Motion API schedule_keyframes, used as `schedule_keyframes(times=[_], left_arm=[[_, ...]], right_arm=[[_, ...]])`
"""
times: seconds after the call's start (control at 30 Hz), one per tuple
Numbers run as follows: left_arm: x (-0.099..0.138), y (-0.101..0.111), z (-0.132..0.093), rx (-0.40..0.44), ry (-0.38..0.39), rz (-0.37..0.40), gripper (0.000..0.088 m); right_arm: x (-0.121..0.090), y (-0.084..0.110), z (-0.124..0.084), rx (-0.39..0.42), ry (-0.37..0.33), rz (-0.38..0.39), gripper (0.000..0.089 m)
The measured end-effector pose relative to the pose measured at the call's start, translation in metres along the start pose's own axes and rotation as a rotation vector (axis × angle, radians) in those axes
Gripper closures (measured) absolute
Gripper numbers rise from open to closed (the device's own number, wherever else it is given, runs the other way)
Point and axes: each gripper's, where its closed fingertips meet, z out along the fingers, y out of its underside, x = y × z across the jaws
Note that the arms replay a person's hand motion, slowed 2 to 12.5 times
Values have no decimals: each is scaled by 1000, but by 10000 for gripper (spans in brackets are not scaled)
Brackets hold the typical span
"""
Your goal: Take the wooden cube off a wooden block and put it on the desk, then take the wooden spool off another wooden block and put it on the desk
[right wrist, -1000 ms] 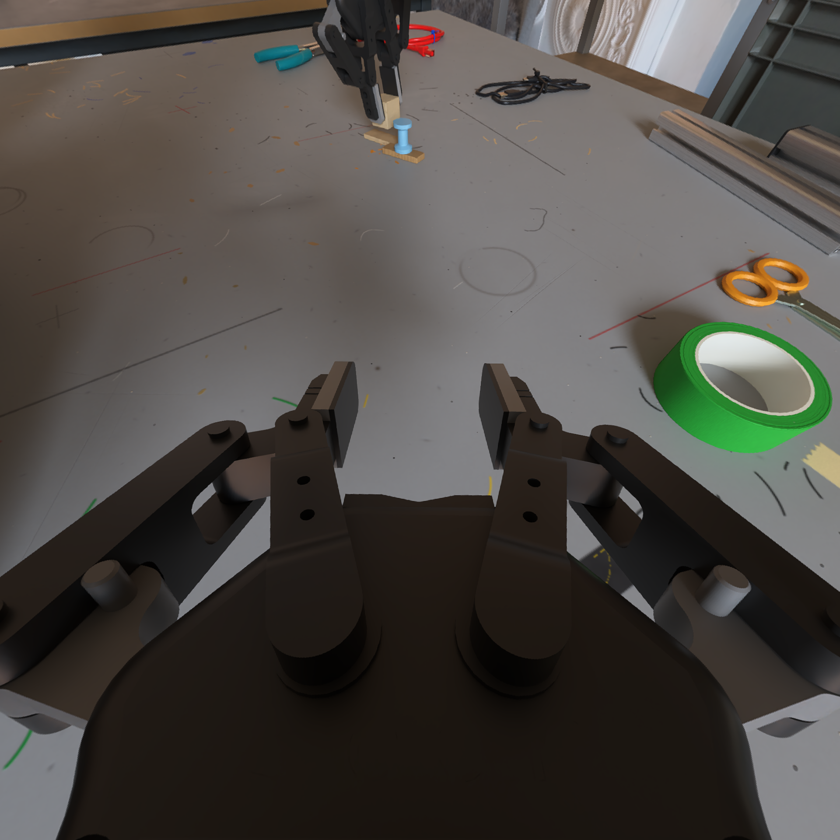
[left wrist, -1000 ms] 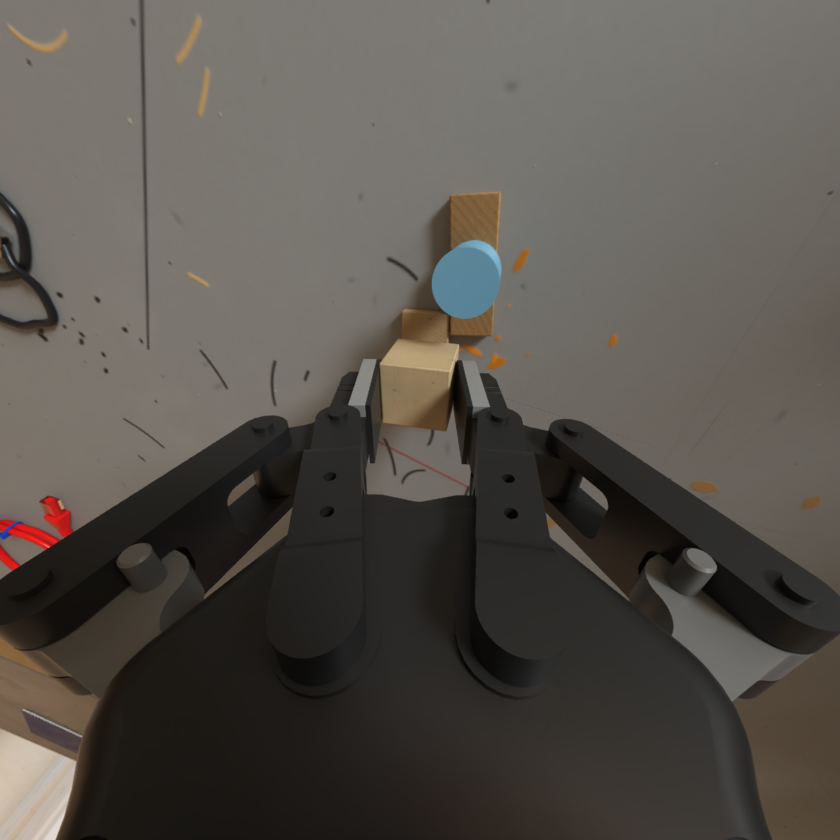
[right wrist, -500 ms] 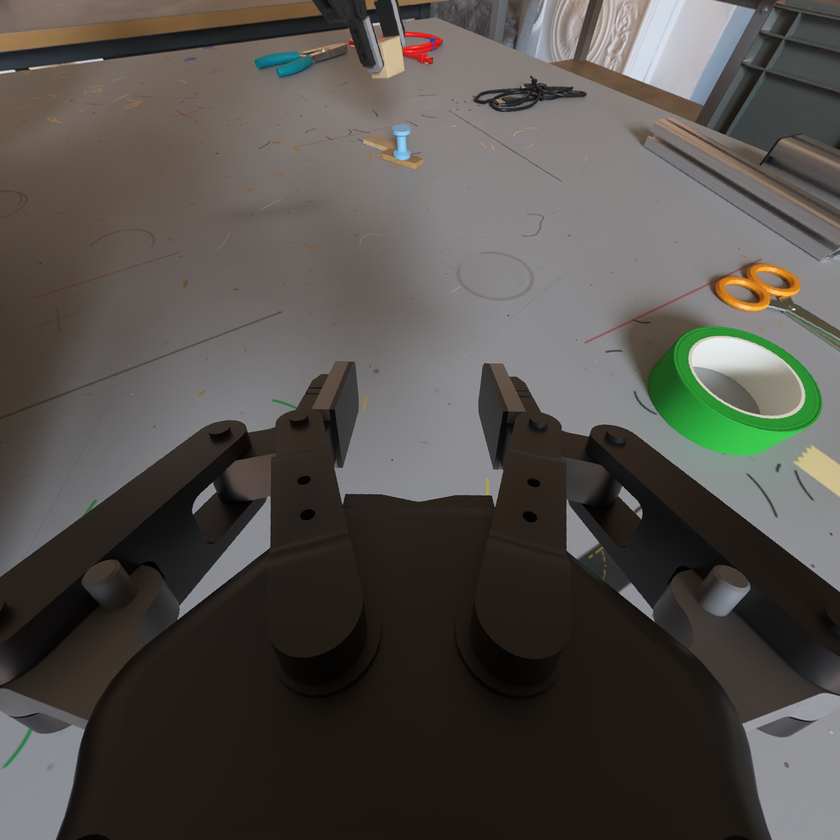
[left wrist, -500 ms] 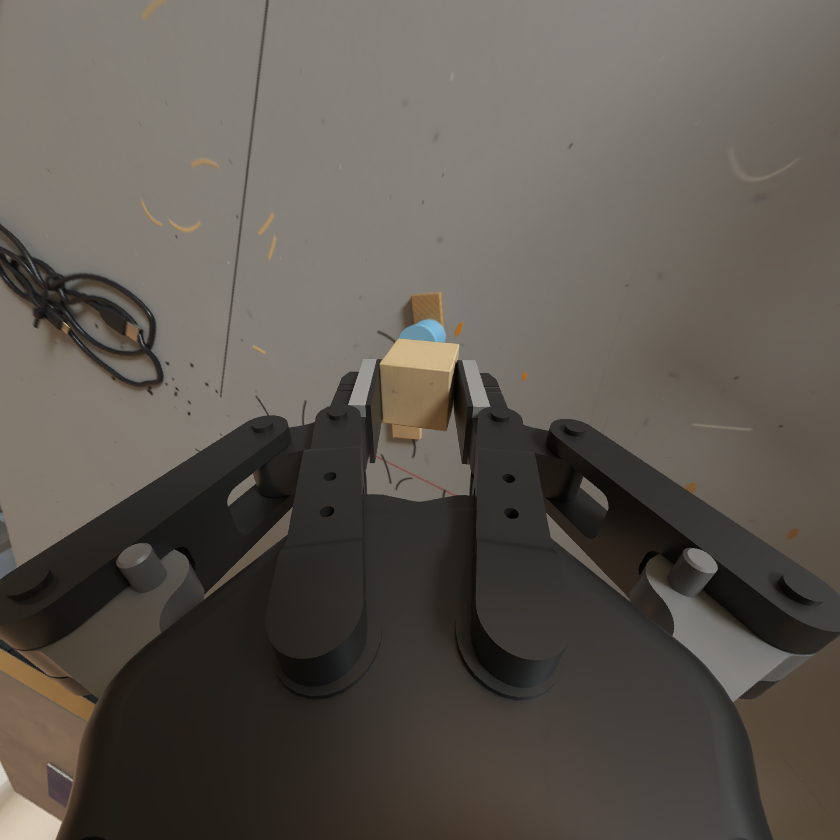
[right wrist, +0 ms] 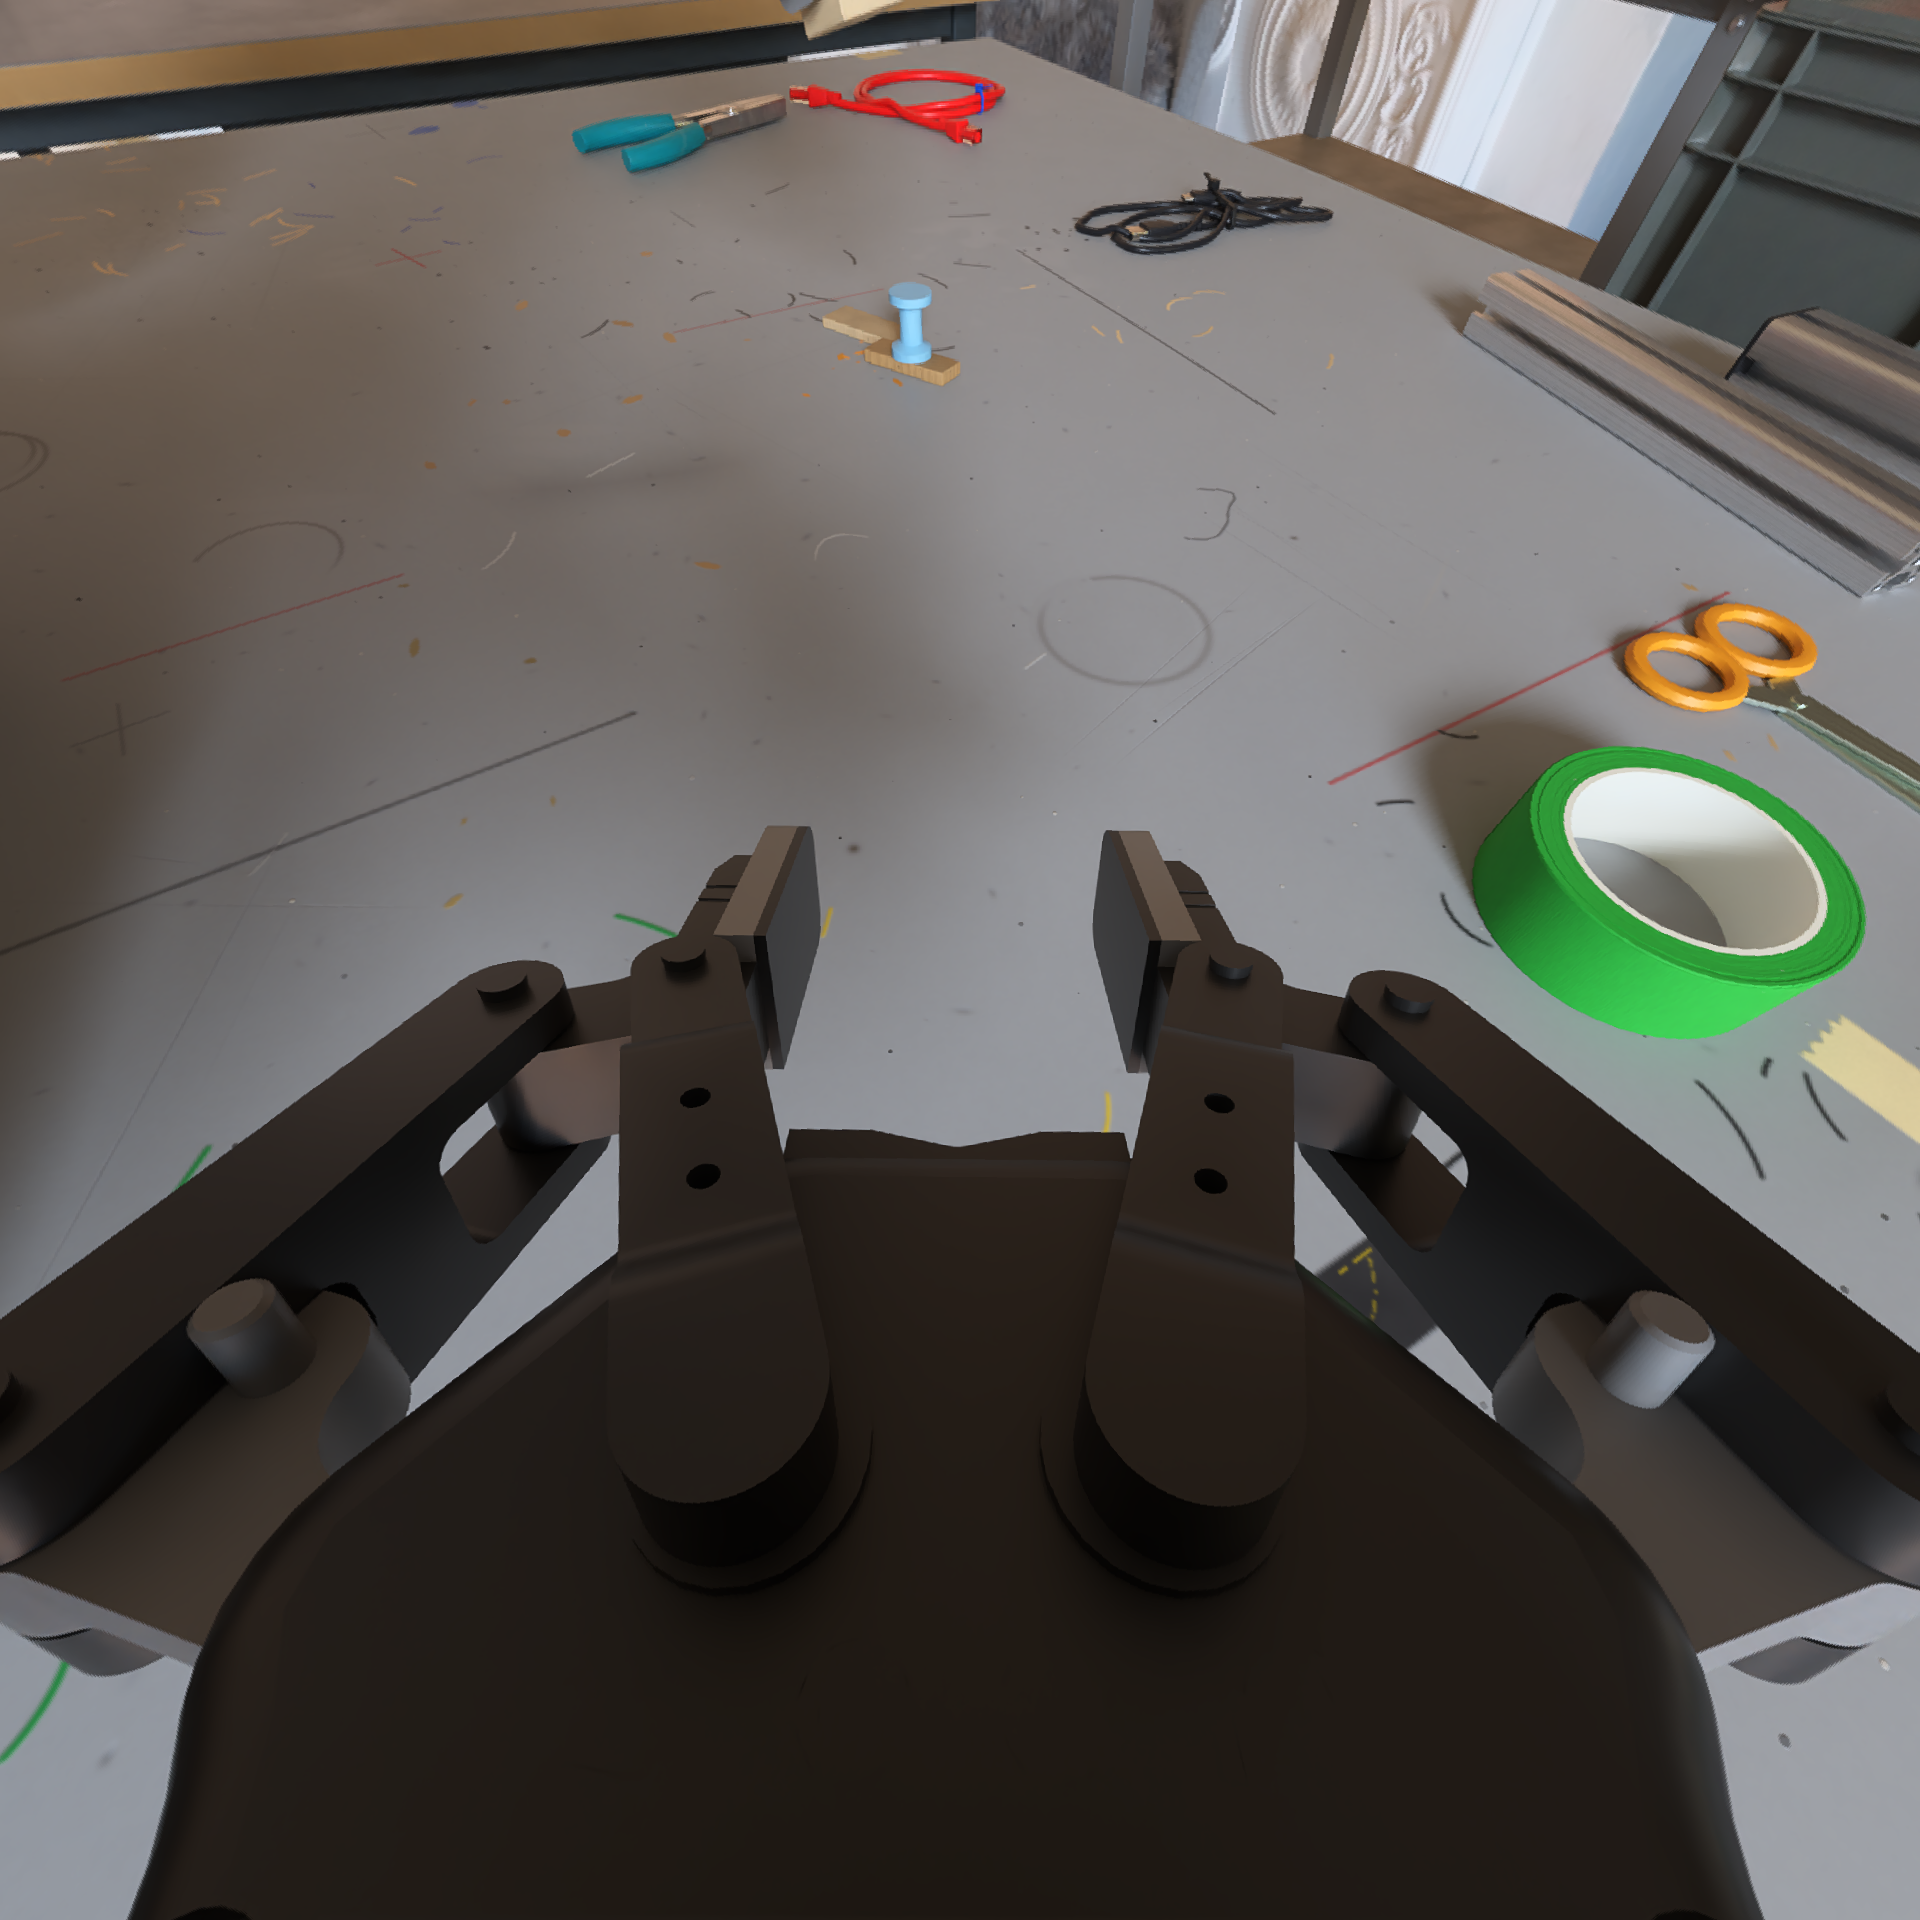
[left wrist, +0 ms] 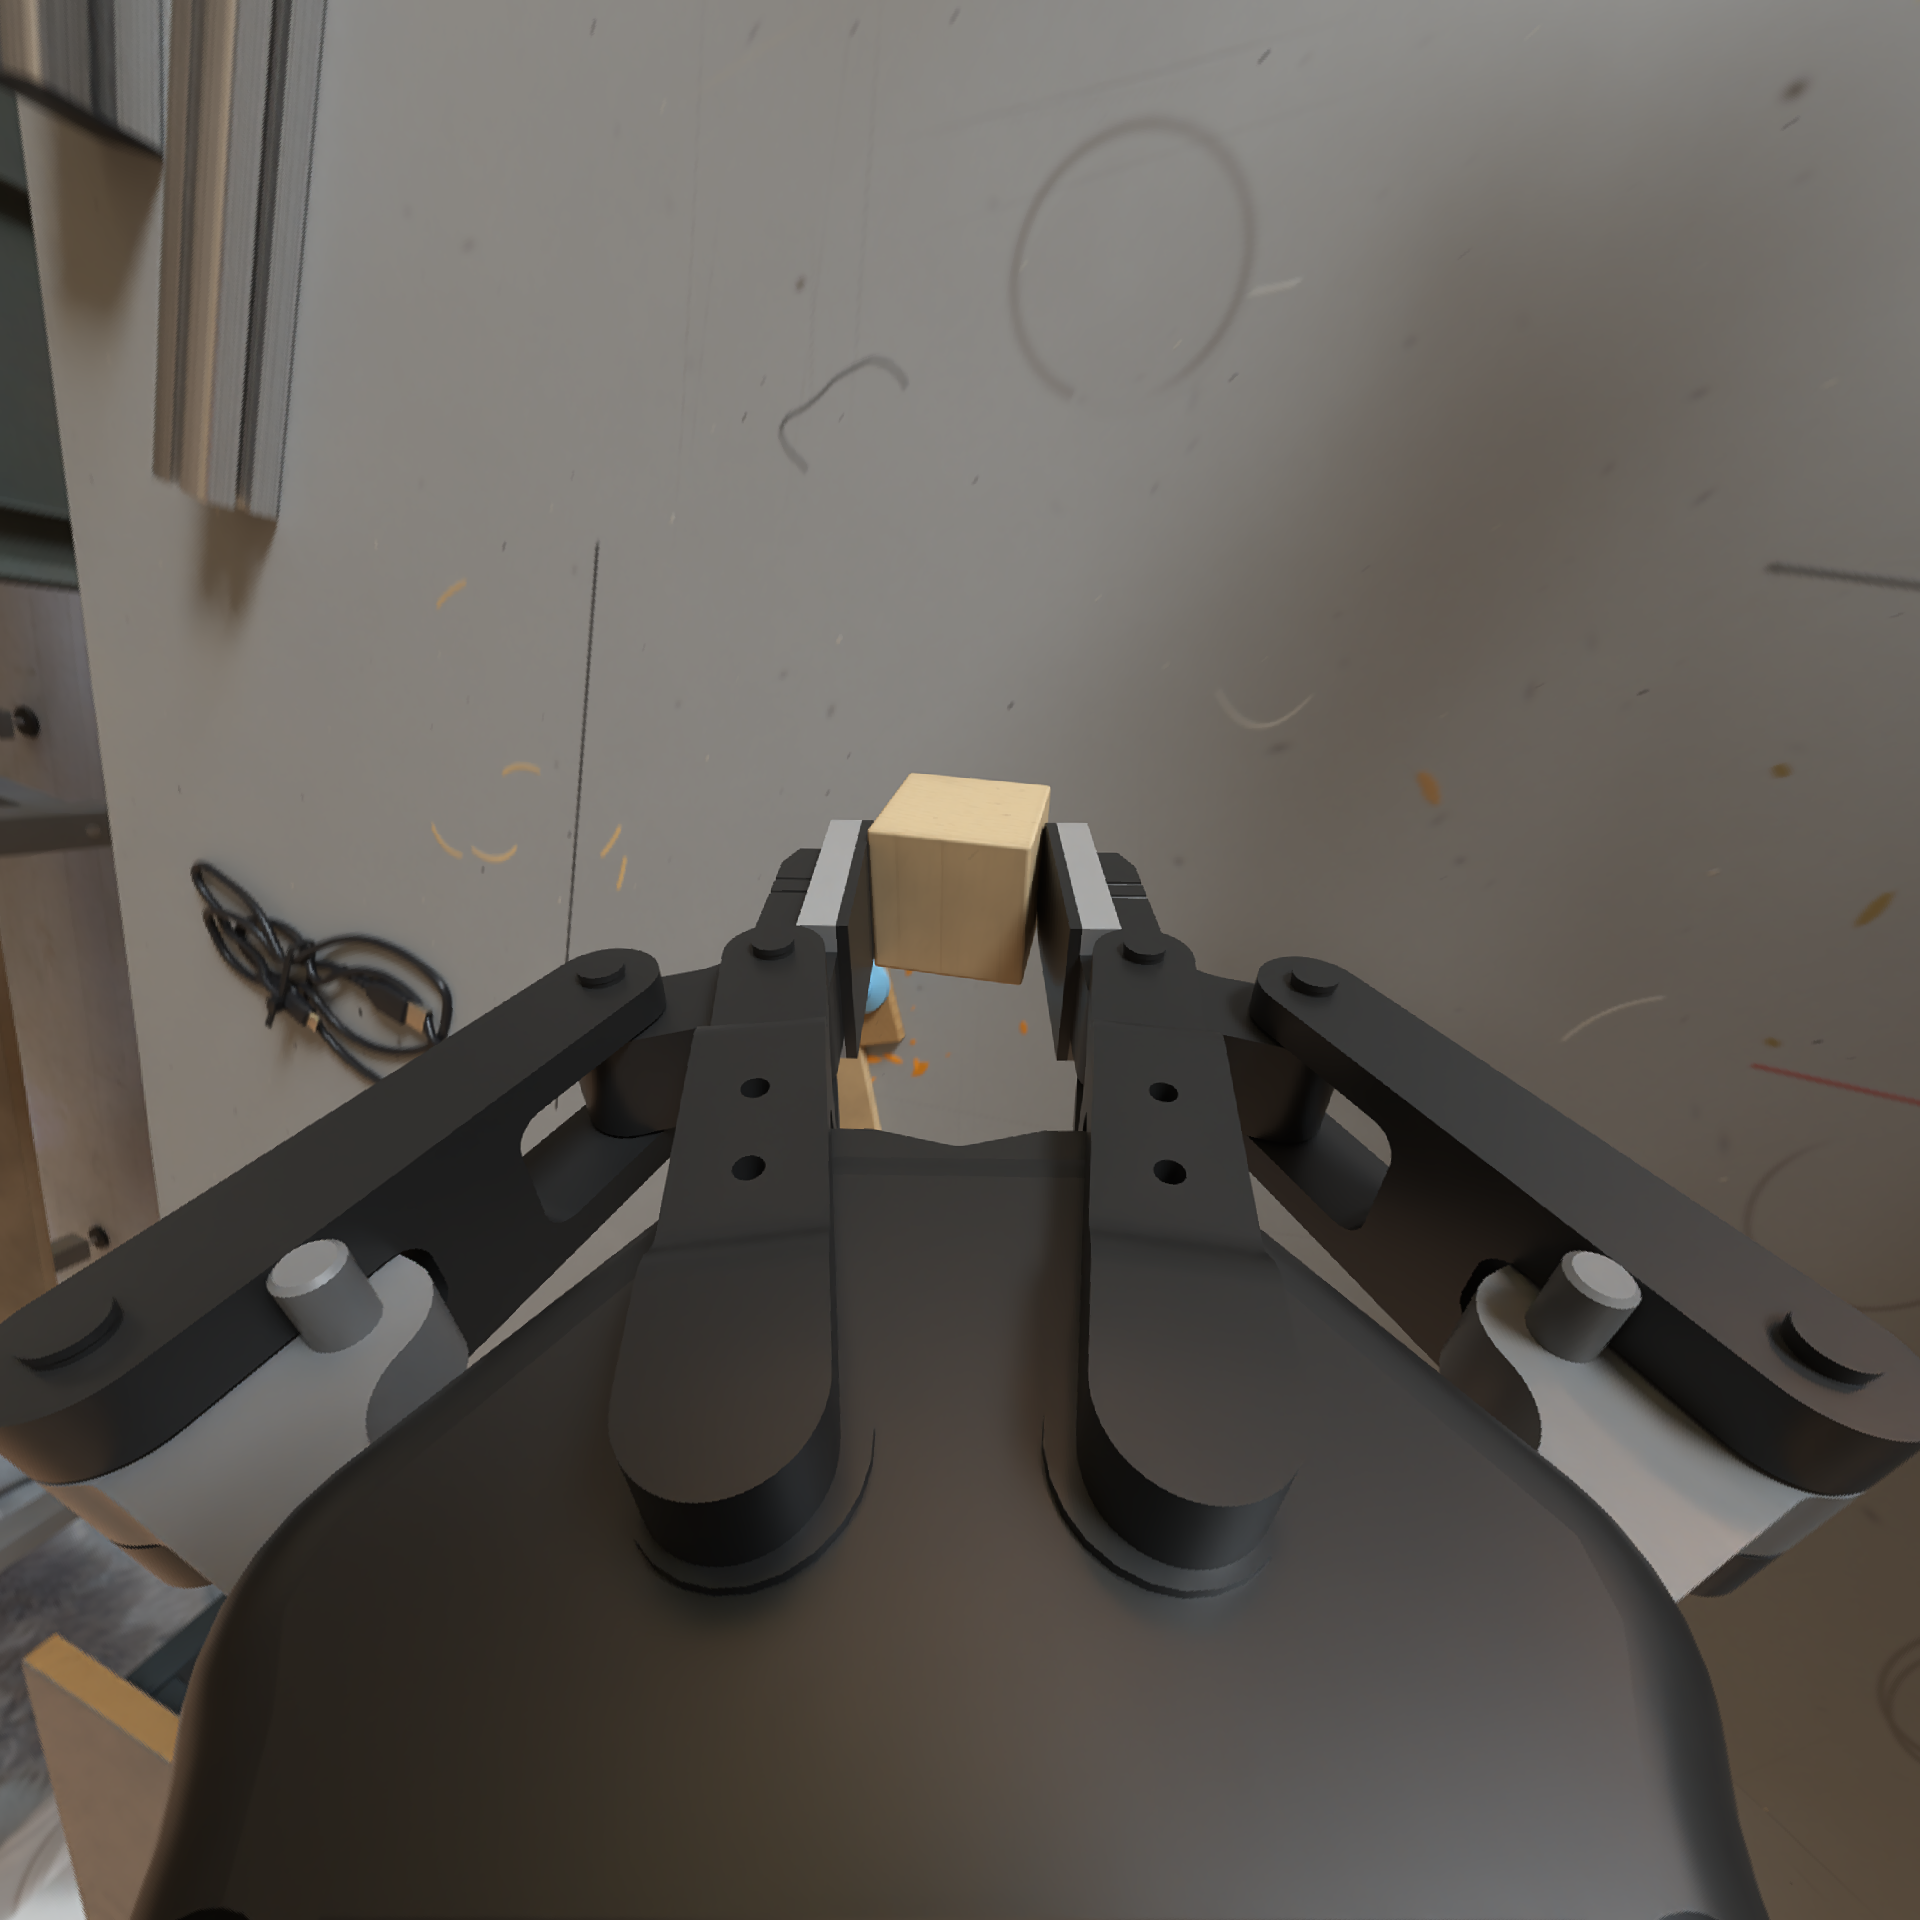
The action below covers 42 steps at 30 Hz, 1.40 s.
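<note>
My left gripper is shut on the pale wooden cube and holds it high above the grey desk. Below, between the fingers, a bit of the blue spool and the wooden blocks shows. In the right wrist view the blue spool stands upright on a flat wooden block, with a second bare block just behind it, far ahead on the desk. The cube's corner shows at the top edge. My right gripper is open and empty, low over the near desk.
A green tape roll and orange-handled scissors lie to the right. Teal pliers, a red cable and a black cable lie at the far side. A metal rail runs along the right edge.
My left gripper has risen well above the blocks with the cube, leaving the right wrist view's top. The right gripper has hardly moved.
</note>
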Motion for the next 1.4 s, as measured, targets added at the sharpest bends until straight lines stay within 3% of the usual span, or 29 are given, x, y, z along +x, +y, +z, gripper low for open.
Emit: schedule_keyframes(times=[0.37, 0.73, 1.03, 1.4], left_arm=[[62, -64, -9, 83, 74, 127, 598], [117, -112, 10, 108, 136, 199, 598], [148, -136, 39, 70, 171, 244, 598], [171, -150, 79, -19, 212, 301, 598]], right_arm=[[0, 0, 0, -3, 9, -6, 413], [0, 0, -1, -5, 29, -19, 415], [3, -1, -3, -3, 49, -25, 419], [7, 2, -3, -11, 71, -29, 420]])
